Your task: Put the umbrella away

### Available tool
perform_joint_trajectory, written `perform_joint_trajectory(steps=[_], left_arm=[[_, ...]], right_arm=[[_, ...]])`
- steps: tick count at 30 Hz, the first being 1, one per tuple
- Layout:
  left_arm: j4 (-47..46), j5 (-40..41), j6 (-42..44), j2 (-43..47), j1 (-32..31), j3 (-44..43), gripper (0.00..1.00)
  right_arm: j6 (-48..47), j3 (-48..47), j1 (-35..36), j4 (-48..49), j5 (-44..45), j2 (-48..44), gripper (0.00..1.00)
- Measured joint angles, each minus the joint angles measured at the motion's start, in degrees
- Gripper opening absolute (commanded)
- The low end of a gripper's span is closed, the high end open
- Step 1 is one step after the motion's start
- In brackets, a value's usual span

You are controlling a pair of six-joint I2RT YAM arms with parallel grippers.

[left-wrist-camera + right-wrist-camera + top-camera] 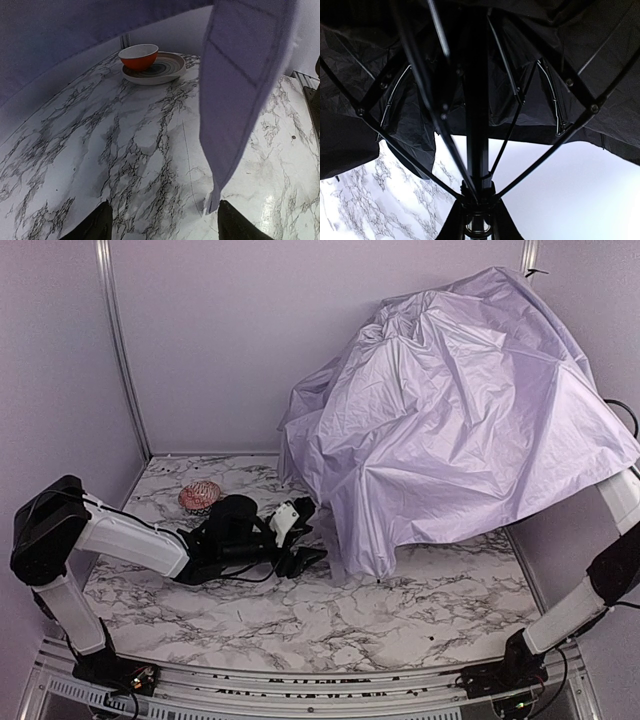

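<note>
Umbrella [460,410] open and up in the air! Its lavender canopy billows over the 2 o'clock part of the table [400,610], near hem drooping low toward the marble. Underneath, the right fingers [451,227] are clamped on the black shaft [476,125] low down, with ribs [555,145] fanning out overhead against the black lining [360,100].

Over at 9 o'clock the left arm [130,540] lies low. The left fingers [95,225] are spread wide over the table, nothing between them. Just ahead of them a lavender strap [240,100] dangles from the canopy edge, and whether its tip touches the marble I can't tell.

At 12 o'clock in the left wrist view, an orange bowl [139,56] sits on a striped plate [165,70]. A reddish mesh ball [200,495] rests at 10 o'clock beside the left arm.
</note>
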State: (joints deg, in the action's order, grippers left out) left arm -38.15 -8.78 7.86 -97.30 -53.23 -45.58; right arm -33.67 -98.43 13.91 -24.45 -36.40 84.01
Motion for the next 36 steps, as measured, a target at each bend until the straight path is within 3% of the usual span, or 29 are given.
perform_joint_trajectory(steps=[6, 8, 9, 12, 18, 23, 26, 30, 36], left_arm=[[-5.53, -5.05, -2.05, -1.57, -0.35, -0.55, 0.70], [-7.08, -6.32, -2.62, -2.08, -0.68, -0.55, 0.64], [-7.89, -6.80, -2.89, -2.43, -0.90, -0.55, 0.55], [-9.51, -7.21, -3.82, -3.39, -1.22, -0.55, 0.01], [-11.04, -3.58, -2.69, -2.38, -1.31, 2.62, 0.00], [-8.90, 2.21, 2.99, 3.41, -1.09, 7.74, 0.00], [-5.42, 5.09, 7.72, 3.72, -0.44, 5.70, 0.00], [-2.10, 6.27, 12.41, 2.82, 1.49, 1.36, 0.00], [1.62, 5.11, 19.50, -2.36, 3.43, -9.64, 0.00]], right_arm=[[-0.02, 0.00, 0.00, 0.00, 0.09, 0.04, 0.00], [0.00, 0.00, 0.00, 0.00, 0.11, 0.13, 0.00], [0.00, 0.00, 0.00, 0.00, 0.11, 0.22, 0.00], [-0.02, 0.00, 0.00, 0.00, 0.33, 0.52, 0.00], [-1.03, -1.81, 0.00, -1.55, 2.89, 0.87, 0.00], [-5.20, -4.48, 0.55, -4.96, 10.60, 0.90, 0.00], [-9.16, -8.02, 3.21, -9.18, 18.14, 1.36, 0.00], [-17.16, -12.07, 12.39, -14.10, 27.96, 1.62, 0.00], [-23.39, -13.22, 16.65, -19.56, 31.87, 1.60, 0.00]])
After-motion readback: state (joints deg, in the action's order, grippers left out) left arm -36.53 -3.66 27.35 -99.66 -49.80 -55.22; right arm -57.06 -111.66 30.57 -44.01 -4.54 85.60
